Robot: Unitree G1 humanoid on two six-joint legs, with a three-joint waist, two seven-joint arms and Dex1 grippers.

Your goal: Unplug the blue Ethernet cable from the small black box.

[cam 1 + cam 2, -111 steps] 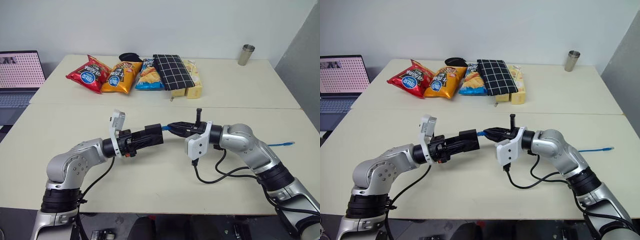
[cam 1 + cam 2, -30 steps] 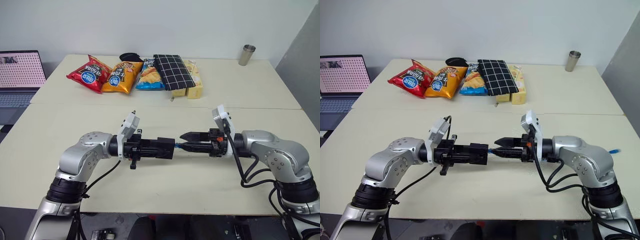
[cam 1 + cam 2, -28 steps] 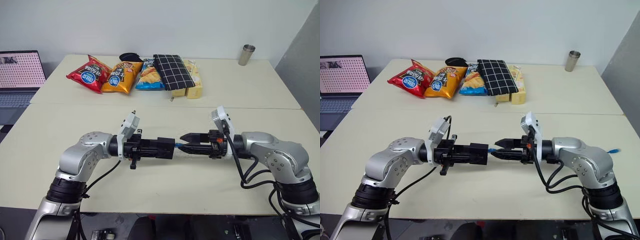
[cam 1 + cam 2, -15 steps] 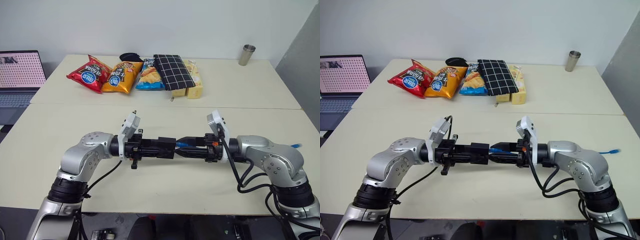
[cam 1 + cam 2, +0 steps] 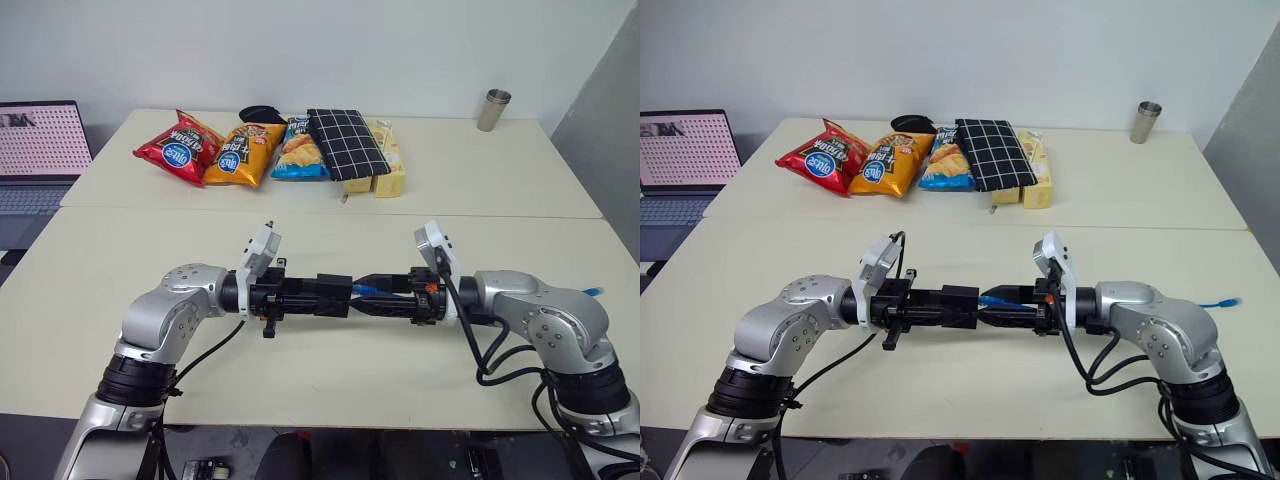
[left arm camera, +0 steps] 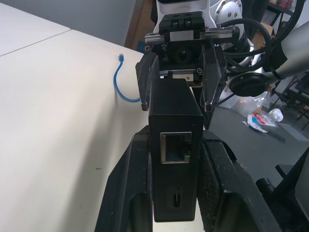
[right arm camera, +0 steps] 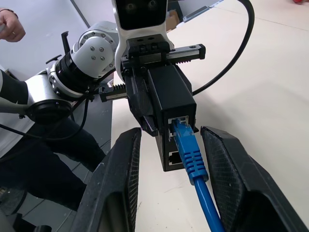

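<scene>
While the left end effector (image 5: 335, 297) holds steady the small black box (image 7: 171, 99) above the table (image 5: 330, 385), the blue Ethernet cable (image 7: 190, 157) plug sits seated in the box's port: unplugging not done. Right end effector (image 7: 186, 159) fingers straddle the plug, apart, not visibly pinching. Judged: close, then pull straight back rightward; bare table below, snack bags (image 5: 225, 150) well apart, far cable end (image 6: 120, 79) near the table edge.
</scene>
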